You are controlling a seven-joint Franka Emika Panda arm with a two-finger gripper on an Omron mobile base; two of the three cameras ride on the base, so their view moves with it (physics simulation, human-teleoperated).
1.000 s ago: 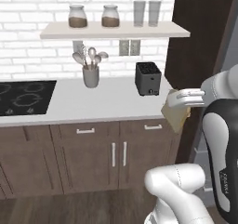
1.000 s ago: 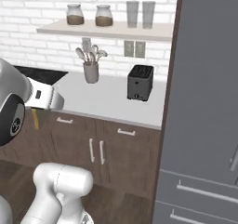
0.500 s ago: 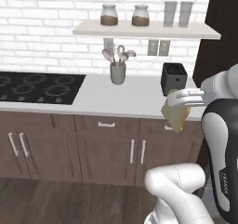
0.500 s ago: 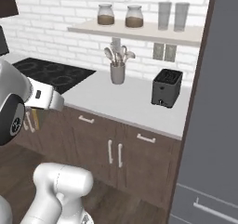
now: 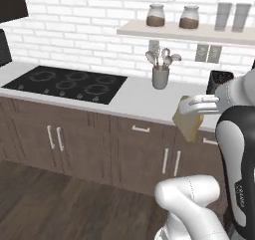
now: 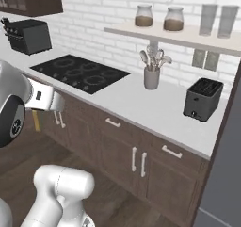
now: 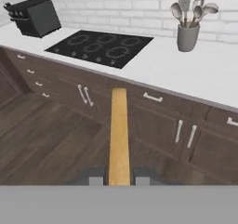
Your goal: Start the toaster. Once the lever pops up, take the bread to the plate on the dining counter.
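Gripper (image 5: 191, 106) closed on the bread (image 5: 188, 119), slice pinched between the fingers and held in the air in front of the lower cabinets (image 5: 124, 149), off the white worktop (image 6: 141, 103). Bread is a flat tan slice with a darker crust edge; in the hand view it shows edge-on as a thin golden strip (image 7: 119, 135). Toaster (image 6: 202, 99) is dark, boxy, with top slots, sitting at the right end of the worktop, right of the utensil cup (image 6: 151, 77). Black cooktop (image 6: 77, 75) to the left.

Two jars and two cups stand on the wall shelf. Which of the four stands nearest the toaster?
The right-hand grey cup, at the shelf's end, almost above the toaster. The other cup and both brown-filled jars stand further left.
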